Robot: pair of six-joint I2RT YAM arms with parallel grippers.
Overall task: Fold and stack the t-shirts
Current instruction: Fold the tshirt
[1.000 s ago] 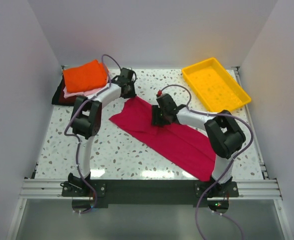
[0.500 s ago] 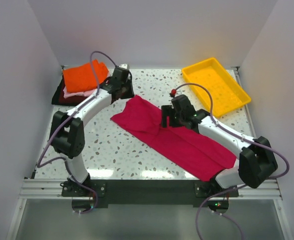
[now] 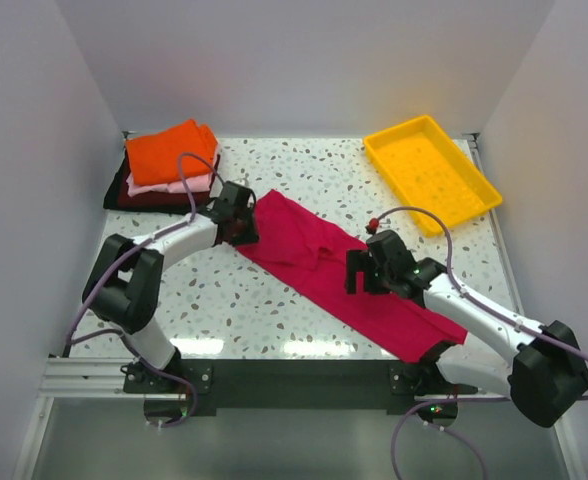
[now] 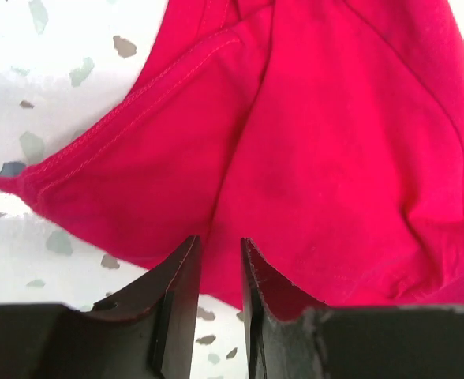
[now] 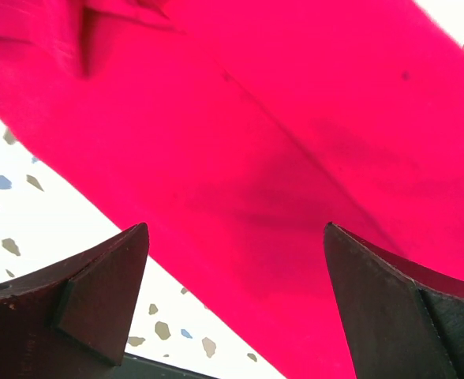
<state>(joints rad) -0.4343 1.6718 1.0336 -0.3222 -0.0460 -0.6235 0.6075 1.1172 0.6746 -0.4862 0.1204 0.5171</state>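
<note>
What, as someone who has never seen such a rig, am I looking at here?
Two robot arms are bolted at the near edge of a table. One picture looks down from above; the others come from a camera on each wrist. On the table lie a spread crimson shirt, a stack of folded shirts and a yellow tray. The right gripper hangs wide open over the shirt, holding nothing. The left gripper, jaws nearly together, sits at the shirt's edge; whether it pinches cloth I cannot tell.

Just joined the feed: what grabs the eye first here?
A crimson t-shirt stretches diagonally across the scene, the left gripper nearly closed at its far-left end, the right gripper wide open over its middle. An orange shirt tops the folded stack far left.
</note>
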